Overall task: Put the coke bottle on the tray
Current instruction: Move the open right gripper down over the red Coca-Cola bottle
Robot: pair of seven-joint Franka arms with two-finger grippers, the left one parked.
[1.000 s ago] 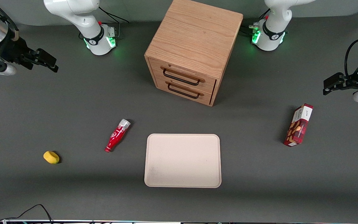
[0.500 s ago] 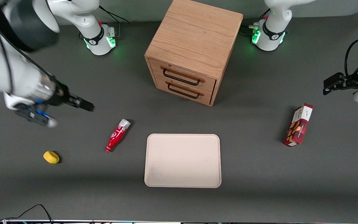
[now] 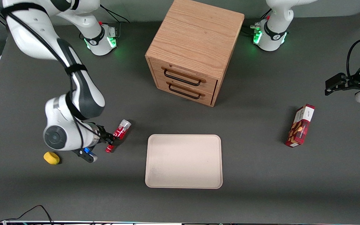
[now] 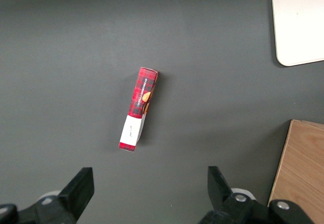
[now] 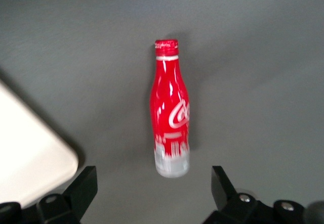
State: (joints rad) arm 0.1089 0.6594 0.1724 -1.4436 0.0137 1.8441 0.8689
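While the slim red coke bottle with white script and silver-grey base [image 5: 171, 114] lies flat on the dark grey table [image 3: 261, 175], the right gripper [image 3: 109, 140] hangs directly over it – fingers [image 5: 81, 186] spread wide, not touching it. The bottle rests just beside the flat beige rectangular tray [image 3: 183, 161] – off it

The gripper [image 3: 110, 140] hangs over the coke bottle [image 3: 119, 132] and hides its middle. Beside the bottle, the tray [image 5: 30, 158] is cut off at the edge, so only one corner shows.

white script logo (partly legible) on coke bottle [image 5: 171, 115]
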